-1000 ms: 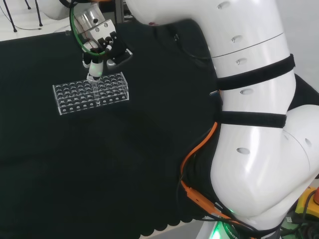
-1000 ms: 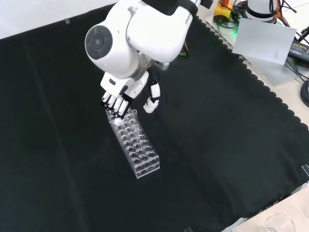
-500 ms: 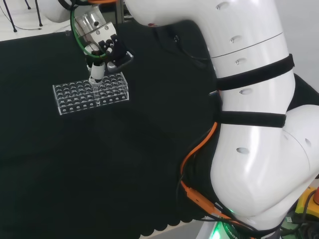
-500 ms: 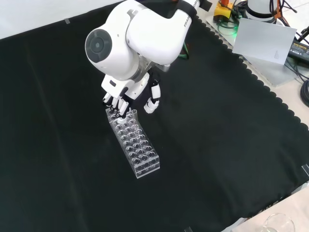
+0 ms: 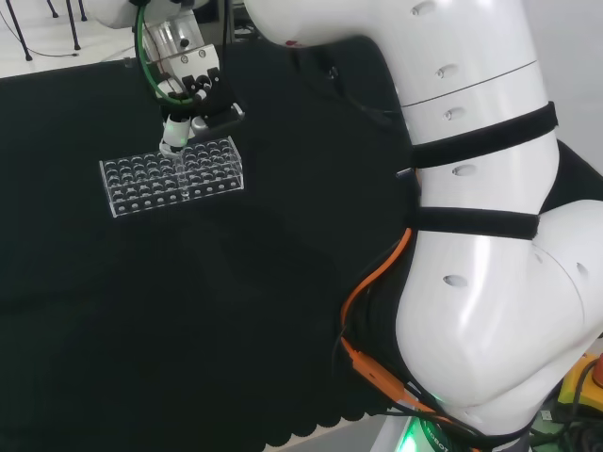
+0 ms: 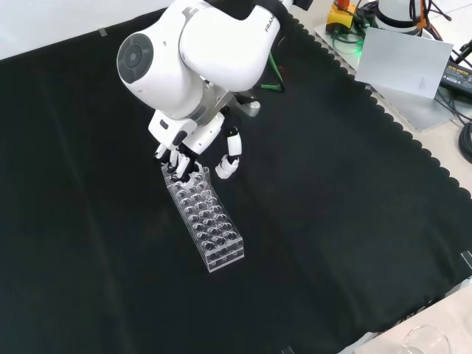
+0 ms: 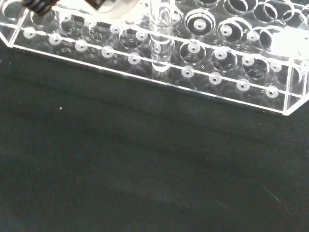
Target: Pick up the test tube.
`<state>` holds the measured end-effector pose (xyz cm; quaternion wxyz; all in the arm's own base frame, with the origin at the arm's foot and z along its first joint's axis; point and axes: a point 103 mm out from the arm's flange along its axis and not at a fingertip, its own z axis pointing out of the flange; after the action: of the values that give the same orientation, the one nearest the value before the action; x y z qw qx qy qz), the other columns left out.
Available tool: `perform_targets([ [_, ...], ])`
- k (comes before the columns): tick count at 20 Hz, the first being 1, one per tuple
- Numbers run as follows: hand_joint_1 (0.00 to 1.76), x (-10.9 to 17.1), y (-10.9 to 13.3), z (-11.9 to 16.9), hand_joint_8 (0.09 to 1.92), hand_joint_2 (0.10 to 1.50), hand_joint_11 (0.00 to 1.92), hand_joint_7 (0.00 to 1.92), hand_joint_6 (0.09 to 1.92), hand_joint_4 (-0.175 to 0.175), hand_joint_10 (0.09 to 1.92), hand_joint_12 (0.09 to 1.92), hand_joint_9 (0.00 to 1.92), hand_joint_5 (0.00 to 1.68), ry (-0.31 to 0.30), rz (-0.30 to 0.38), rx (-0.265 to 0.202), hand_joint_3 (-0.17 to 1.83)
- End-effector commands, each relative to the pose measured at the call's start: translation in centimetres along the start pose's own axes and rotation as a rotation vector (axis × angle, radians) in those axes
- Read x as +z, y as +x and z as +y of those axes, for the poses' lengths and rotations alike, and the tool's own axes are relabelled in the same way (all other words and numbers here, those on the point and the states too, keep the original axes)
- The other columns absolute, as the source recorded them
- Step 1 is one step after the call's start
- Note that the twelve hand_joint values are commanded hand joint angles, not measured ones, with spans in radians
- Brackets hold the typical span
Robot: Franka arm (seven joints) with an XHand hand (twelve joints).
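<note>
Landmark for this report: the clear plastic test tube rack [image 6: 204, 219], which lies flat on the black cloth of the counter [image 6: 332, 221].

Front view, nearest ground: a piece of clear glassware [image 6: 425, 342] sits at the counter's near edge, well apart from the rack and to its lower right. The rack itself runs lengthwise away from the camera, its rows of round wells showing from above.

At the rack's far end the robot hand [image 6: 179, 150] comes down from the white arm link [image 6: 193, 51]. Its fingers [image 6: 175, 161] are curled together over the last wells, while the thumb [image 6: 228, 157] stands off to the right of the rack, apart from it.

Wrist view: a clear test tube [image 7: 161, 35] stands upright in a well near the rack's long edge, its lower part still inside the rack frame [image 7: 159, 82]. The tube's top runs up toward the blurred white and black fingertips [image 7: 41, 5].

Head view: the robot hand [image 5: 186, 105] sits just above the rack's far long edge [image 5: 172, 175], fingertips pointing down at the rack, the thumb still apart from the fingers, not yet pinching the test tube's top; any contact is hard to make out.
</note>
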<state>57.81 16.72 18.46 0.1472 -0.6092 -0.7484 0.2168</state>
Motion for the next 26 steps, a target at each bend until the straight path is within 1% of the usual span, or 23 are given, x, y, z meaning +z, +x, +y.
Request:
perform_targets([
  [1, 0.92, -0.08, 0.75, 0.91, 0.84, 0.69, 0.15, 0.94, 0.79, -0.175, 0.85, 1.51, 0.69, 0.5, -0.017, 0.027, 0.018, 0.71],
  [3, 0.97, -0.04, 0.76, 0.99, 0.83, 0.68, 0.18, 1.01, 0.83, -0.175, 0.83, 1.5, 0.74, 0.56, -0.045, 0.025, 0.032, 0.73],
  [5, 1.03, -0.01, 0.68, 0.95, 0.8, 0.66, 0.24, 1.13, 0.86, -0.175, 0.8, 1.48, 0.83, 0.66, -0.071, 0.018, 0.044, 0.77],
  [7, 1.1, 0.09, 0.54, 0.89, 0.78, 0.65, 0.3, 1.23, 0.87, -0.175, 0.76, 1.45, 0.93, 0.75, -0.073, 0.009, 0.052, 0.81],
  [10, 1.14, 0.21, 0.3, 0.81, 0.78, 0.63, 0.36, 1.28, 0.89, -0.175, 0.73, 1.44, 1.0, 0.8, -0.07, 0.01, 0.059, 0.84],
  [13, 1.14, 0.22, 0.17, 0.81, 0.78, 0.63, 0.38, 1.31, 0.9, -0.175, 0.73, 1.43, 1.04, 0.83, -0.074, 0.044, 0.074, 0.85],
  [15, 1.15, 0.15, 0.16, 0.88, 0.77, 0.82, 0.41, 1.35, 1.0, -0.175, 0.72, 1.43, 1.08, 0.93, -0.081, 0.08, 0.092, 0.56],
  [16, 1.15, 0.09, 0.16, 0.95, 0.77, 0.89, 0.42, 1.37, 1.01, -0.175, 0.71, 1.42, 1.1, 0.96, -0.081, 0.104, 0.105, 0.43],
  [17, 1.16, 0.02, 0.16, 1.0, 0.76, 0.93, 0.44, 1.39, 1.0, -0.175, 0.71, 1.42, 1.12, 0.98, -0.082, 0.122, 0.116, 0.35],
  [19, 1.16, -0.12, 0.28, 1.17, 0.76, 0.96, 0.45, 1.41, 0.98, -0.175, 0.72, 1.41, 1.14, 1.0, -0.08, 0.149, 0.136, 0.27],
  [21, 1.17, -0.22, 0.47, 1.31, 0.76, 0.97, 0.47, 1.42, 0.95, -0.175, 0.73, 1.41, 1.16, 1.02, -0.091, 0.161, 0.148, 0.25],
  [22, 1.17, -0.3, 0.59, 1.33, 0.76, 0.96, 0.48, 1.44, 0.93, -0.175, 0.74, 1.4, 1.18, 1.04, -0.108, 0.157, 0.154, 0.25],
  [23, 1.22, -0.39, 0.74, 1.32, 0.77, 0.9, 0.51, 1.36, 0.88, -0.175, 0.75, 1.38, 1.2, 1.08, -0.128, 0.143, 0.159, 0.33],
  [24, 1.26, -0.49, 0.87, 1.29, 0.79, 0.8, 0.55, 1.3, 0.85, -0.175, 0.77, 1.36, 1.23, 1.12, -0.145, 0.132, 0.163, 0.48],
  [26, 1.37, -0.69, 1.04, 1.25, 0.88, 0.69, 0.66, 1.29, 0.87, -0.175, 0.8, 1.3, 1.15, 1.13, -0.17, 0.12, 0.167, 0.65],
])
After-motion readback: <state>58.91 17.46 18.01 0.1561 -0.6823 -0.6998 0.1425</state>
